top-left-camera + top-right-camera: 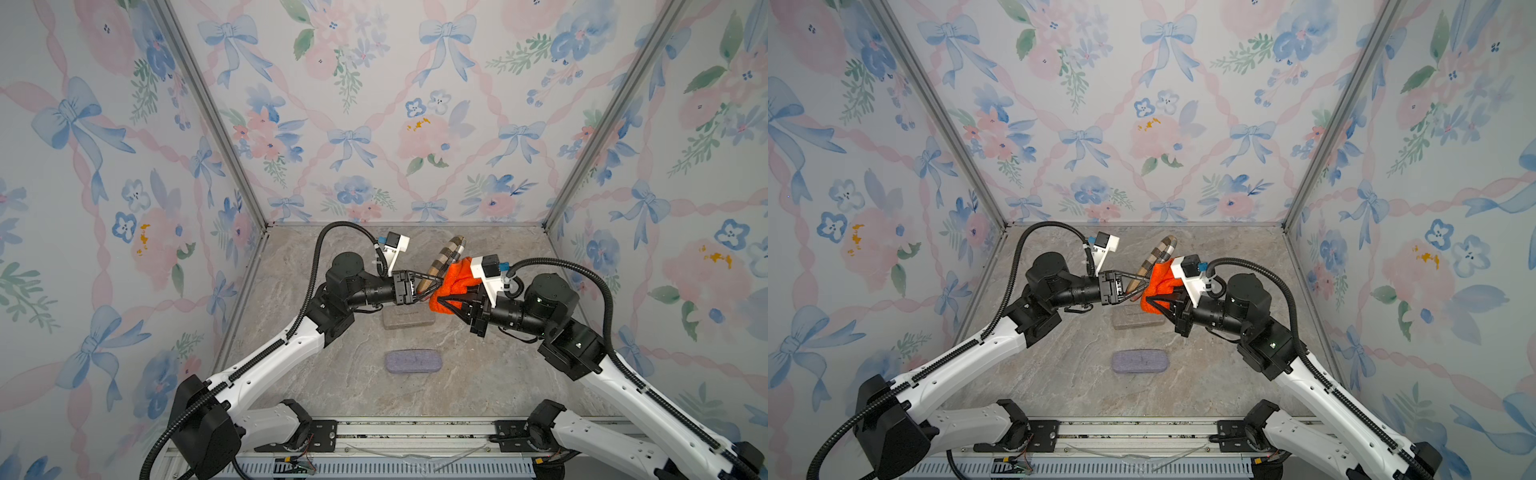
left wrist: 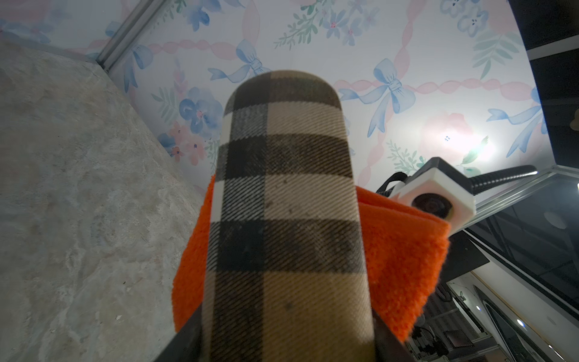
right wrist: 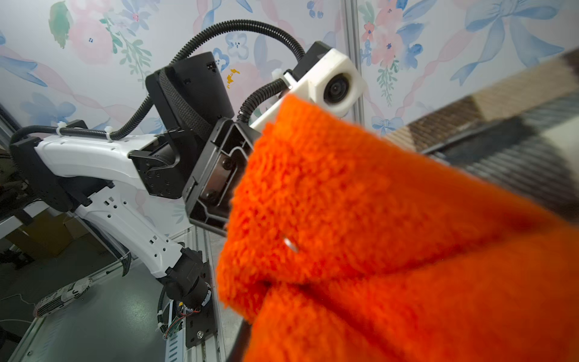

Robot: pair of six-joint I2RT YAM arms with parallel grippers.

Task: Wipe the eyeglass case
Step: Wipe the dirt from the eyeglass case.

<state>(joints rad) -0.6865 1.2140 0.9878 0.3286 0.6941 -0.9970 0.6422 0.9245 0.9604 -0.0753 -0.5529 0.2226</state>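
No words or numbers clear enough to read. Only a faint line of print on the tan case (image 1: 409,322), middle of the frame, too small.

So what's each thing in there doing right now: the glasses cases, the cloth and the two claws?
plaid case: closed, lifted, tilted, gripped at its lower end.
orange cloth: bunched, pressed against the plaid case.
left gripper: shut on the plaid case.
right gripper: shut on the orange cloth.
beige case: closed, lying flat, untouched.
purple case: closed, lying flat, untouched.
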